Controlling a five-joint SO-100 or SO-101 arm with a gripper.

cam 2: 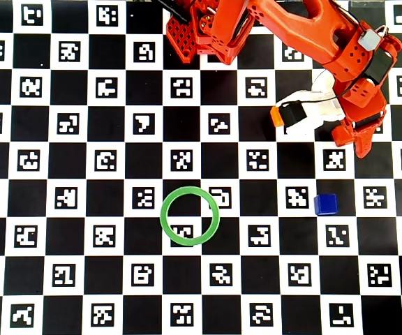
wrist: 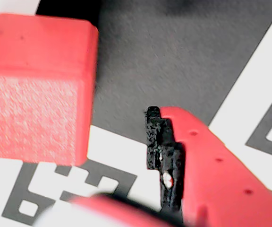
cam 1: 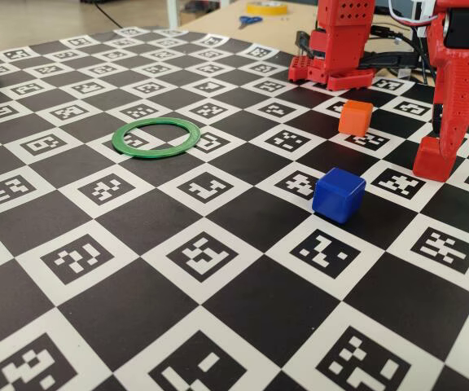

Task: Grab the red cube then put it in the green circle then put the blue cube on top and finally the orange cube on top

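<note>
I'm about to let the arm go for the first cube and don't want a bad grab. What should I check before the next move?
1. Green circle is empty for the first cube: ok.
2. Red cube sits between the fingers: not ok. In the wrist view it lies left of the padded finger, with a gap between them.
3. Gripper is open wide enough: cannot tell, since only one finger shows clearly.
4. Blue cube and orange cube are outside the circle: ok.
5. Red cube is visible in the fixed and overhead views: not ok, only the wrist and fixed views show it clearly.
</note>
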